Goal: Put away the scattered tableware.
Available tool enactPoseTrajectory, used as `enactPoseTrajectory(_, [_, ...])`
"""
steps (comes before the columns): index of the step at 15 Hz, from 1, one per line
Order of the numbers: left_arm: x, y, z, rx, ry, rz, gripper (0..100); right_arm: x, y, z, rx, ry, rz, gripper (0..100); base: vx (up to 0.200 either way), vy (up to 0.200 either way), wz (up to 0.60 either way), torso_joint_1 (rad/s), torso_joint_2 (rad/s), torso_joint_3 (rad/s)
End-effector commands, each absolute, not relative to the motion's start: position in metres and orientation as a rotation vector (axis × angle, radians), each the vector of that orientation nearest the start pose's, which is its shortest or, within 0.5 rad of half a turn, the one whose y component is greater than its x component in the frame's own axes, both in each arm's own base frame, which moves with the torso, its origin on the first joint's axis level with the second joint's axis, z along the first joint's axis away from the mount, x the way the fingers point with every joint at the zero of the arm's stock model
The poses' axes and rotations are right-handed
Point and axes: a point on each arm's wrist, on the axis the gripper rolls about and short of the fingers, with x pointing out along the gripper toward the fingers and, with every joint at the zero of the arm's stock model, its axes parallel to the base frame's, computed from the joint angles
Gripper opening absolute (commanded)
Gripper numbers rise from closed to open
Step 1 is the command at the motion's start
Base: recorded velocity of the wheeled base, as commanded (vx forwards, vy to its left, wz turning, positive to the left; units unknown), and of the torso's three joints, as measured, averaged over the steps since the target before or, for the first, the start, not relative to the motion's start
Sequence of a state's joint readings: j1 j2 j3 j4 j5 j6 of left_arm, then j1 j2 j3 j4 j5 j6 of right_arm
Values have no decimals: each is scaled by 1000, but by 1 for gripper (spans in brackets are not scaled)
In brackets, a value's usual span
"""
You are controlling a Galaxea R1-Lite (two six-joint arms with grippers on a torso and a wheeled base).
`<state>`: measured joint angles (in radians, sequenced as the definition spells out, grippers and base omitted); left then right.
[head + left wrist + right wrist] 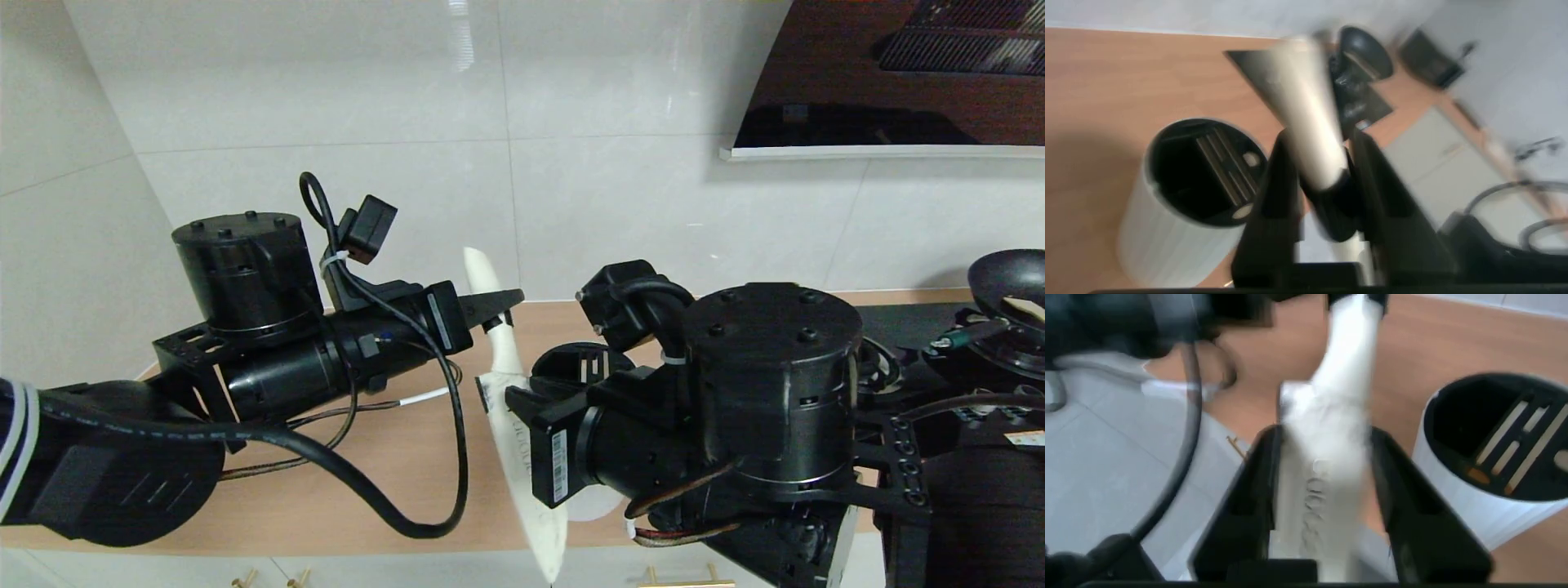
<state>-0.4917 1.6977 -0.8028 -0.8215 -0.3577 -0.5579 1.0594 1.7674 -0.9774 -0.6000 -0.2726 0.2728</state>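
The left claw [500, 312] clamps the upper shaft of the white utensil [543, 523], the right claw [500, 400] its middle; we hold it nearly upright over the bench [392, 457], just beside the utensil holder [581, 359]. We judge it light, stiff, slick plastic, best held by the narrow handle

We log: knife [540, 531] cream-white; holder [1159, 237] white outside, black within; desk [392, 465] tan wood-grain; left hand [500, 313] and right hand [500, 398] black; wall tiles [571, 82] glossy white, thin grey seams.
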Motion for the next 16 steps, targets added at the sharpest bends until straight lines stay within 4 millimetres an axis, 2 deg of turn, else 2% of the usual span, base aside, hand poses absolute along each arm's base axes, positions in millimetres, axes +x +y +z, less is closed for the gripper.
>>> enactPoseTrajectory(1, [266, -153, 202, -518, 309, -811, 0, 170, 289, 203, 135, 262, 754, 0, 0, 0, 0, 0, 0, 0])
enactPoseTrajectory(9, [266, -152, 205, -550, 303, -808, 0, 171, 284, 209, 146, 244, 725, 0, 0, 0, 0, 0, 0, 0])
enactPoseTrajectory(10, [266, -151, 205, -549, 300, -806, 0, 170, 283, 210, 148, 241, 725, 100, 0, 0, 0, 0, 0, 0])
enactPoseTrajectory(13, [267, -146, 210, -553, 268, -796, 0, 167, 276, 221, 171, 211, 717, 100, 0, 0, 0, 0, 0, 0])
enactPoseTrajectory(16, [268, -131, 228, -562, 174, -765, 0, 174, 244, 249, 220, 136, 655, 100, 0, 0, 0, 0, 0, 0])
